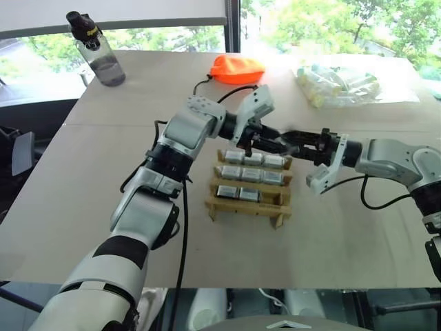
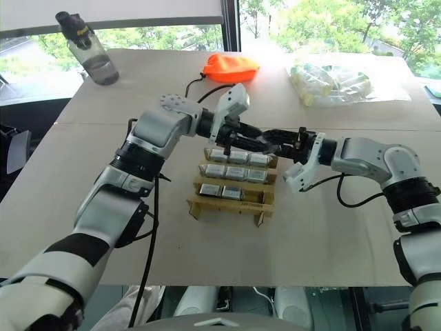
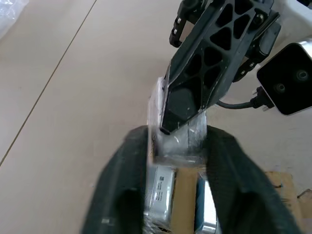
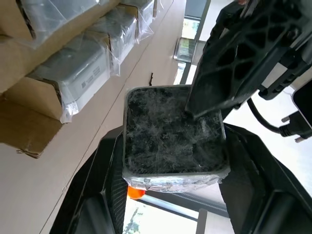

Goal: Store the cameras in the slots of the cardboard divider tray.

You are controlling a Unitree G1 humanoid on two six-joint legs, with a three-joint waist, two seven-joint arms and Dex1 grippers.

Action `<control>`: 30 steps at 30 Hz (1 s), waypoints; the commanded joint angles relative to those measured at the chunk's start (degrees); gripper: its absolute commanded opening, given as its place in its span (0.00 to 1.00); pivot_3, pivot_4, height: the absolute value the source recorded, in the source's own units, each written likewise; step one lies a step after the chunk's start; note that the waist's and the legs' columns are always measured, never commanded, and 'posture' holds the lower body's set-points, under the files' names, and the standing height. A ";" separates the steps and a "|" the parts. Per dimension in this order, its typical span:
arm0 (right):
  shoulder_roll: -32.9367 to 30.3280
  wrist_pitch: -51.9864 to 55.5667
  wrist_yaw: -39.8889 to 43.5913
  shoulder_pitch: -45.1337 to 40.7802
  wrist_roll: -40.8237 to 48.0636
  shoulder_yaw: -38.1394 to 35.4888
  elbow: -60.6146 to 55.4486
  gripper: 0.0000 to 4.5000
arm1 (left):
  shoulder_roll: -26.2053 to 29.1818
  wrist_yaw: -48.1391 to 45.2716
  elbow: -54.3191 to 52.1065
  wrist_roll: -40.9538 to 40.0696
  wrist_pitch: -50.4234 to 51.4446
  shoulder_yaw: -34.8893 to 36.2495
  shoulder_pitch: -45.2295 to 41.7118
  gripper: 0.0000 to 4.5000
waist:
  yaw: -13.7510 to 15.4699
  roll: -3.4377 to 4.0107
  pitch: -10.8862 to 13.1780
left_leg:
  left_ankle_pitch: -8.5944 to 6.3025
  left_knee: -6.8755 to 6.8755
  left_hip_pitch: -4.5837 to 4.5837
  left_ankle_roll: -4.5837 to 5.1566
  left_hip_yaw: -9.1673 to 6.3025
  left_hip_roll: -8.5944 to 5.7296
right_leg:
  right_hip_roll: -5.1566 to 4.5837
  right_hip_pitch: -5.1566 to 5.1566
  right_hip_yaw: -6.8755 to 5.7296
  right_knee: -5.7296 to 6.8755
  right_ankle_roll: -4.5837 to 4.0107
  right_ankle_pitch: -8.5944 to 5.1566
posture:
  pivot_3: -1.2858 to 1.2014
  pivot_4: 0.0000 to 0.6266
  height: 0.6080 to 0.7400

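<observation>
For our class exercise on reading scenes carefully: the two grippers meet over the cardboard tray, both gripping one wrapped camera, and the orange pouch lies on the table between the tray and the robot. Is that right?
Not quite. The orange pouch lies beyond the cardboard tray, on the far side from the robot, as the left eye view shows. The rest holds: the left gripper and right gripper both grip one wrapped camera over the tray.

Tan table (image 1: 358, 234) with cardboard divider tray (image 1: 244, 207), orange pouch (image 1: 236, 68), bottle (image 1: 102, 58), clear bag (image 1: 341, 85).
</observation>
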 commanded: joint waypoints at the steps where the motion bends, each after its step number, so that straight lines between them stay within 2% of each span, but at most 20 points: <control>1: -1.11 -0.34 -0.50 -1.74 1.12 -0.66 -1.26 0.44 | -0.13 -1.10 -1.32 -0.02 -0.87 0.67 -1.08 0.17 | -0.05 0.00 0.00 | 0.00 0.00 0.00 0.00 0.00 0.00 | 0.00 0.00 0.00 0.01 0.00 0.00 | 0.52 0.24 0.89; 8: -1.03 0.25 0.62 -0.99 2.61 -0.59 -1.73 0.44 | -0.14 -2.17 -1.21 0.63 -1.07 0.51 -0.87 0.17 | -0.05 0.00 0.00 | 0.00 0.00 0.00 0.00 0.00 0.01 | 0.00 0.00 0.00 0.00 0.00 0.00 | 0.52 0.24 0.89; 9: -1.04 0.54 0.86 -0.69 3.28 -0.85 -1.69 0.67 | 0.08 -2.58 -1.42 0.80 -1.26 0.25 -0.67 0.17 | -0.06 0.00 0.00 | 0.00 0.00 0.00 0.00 0.00 0.01 | 0.00 0.00 0.00 0.00 0.00 0.00 | 0.52 0.24 0.89; 12: -1.61 2.09 2.75 0.63 7.12 -2.01 -1.33 0.96 | 0.42 -3.35 -1.97 0.96 -1.34 0.38 -0.44 0.17 | -0.04 0.00 0.00 | 0.00 0.00 0.00 0.00 -0.01 0.01 | 0.00 0.00 -0.01 0.00 0.00 0.00 | 0.52 0.24 0.89; 17: -4.81 4.12 7.26 4.82 15.99 -3.85 -1.40 0.96 | 0.69 -3.40 -2.76 0.18 -2.06 2.16 -0.87 0.17 | 0.16 0.00 0.00 | 0.00 0.01 -0.02 0.00 -0.02 0.01 | -0.03 0.01 -0.02 -0.01 0.00 0.00 | 0.52 0.24 0.89; 21: -7.93 12.89 18.77 14.78 38.94 -7.86 -2.98 0.96 | 2.68 -5.25 -8.62 -1.44 -1.76 3.07 0.84 0.17 | 0.25 0.00 0.01 | 0.00 -0.02 -0.03 0.00 -0.11 0.04 | -0.04 0.05 -0.11 -0.09 -0.01 0.00 | 0.52 0.24 0.89; 22: -8.24 17.64 21.98 18.14 46.22 -9.81 -5.54 0.96 | 2.80 -5.24 -11.04 -2.42 -0.29 3.33 1.56 0.17 | 0.25 -0.01 0.01 | 0.00 -0.02 -0.03 0.01 -0.05 0.03 | -0.04 0.04 -0.08 -0.08 -0.01 0.01 | 0.52 0.24 0.89; 24: -10.40 31.65 34.28 28.47 67.01 -12.51 -14.33 0.96 | 3.15 -5.21 -16.24 -3.77 1.62 3.04 3.77 0.17 | 0.48 0.00 0.02 | 0.00 -0.02 -0.01 0.01 -0.10 0.05 | -0.05 0.07 -0.08 -0.06 -0.01 0.01 | 0.52 0.24 0.89; 25: -11.33 37.83 38.66 32.93 74.32 -13.81 -18.25 0.96 | 3.26 -4.99 -17.93 -4.17 2.36 2.93 4.65 0.17 | 0.80 0.01 0.01 | 0.00 -0.04 0.01 0.01 -0.28 0.06 | -0.05 0.15 -0.13 -0.11 -0.01 0.01 | 0.52 0.24 0.89; 28: -12.43 47.98 46.62 41.06 84.52 -17.36 -24.62 0.96 | 4.06 -4.09 -20.79 -4.14 2.86 2.41 6.76 0.17 | 1.18 0.01 0.02 | -0.01 0.05 0.04 0.02 -0.61 0.06 | -0.02 0.28 -0.26 -0.11 -0.03 0.02 | 0.52 0.24 0.89; 30: -12.49 52.96 56.13 46.07 92.31 -19.69 -26.35 0.96 | 5.16 -4.37 -23.11 -4.16 3.32 1.78 8.60 0.17 | 1.16 0.02 0.04 | -0.02 0.25 0.13 0.05 -0.54 0.06 | -0.02 0.29 -0.11 0.09 -0.03 0.02 | 0.52 0.24 0.89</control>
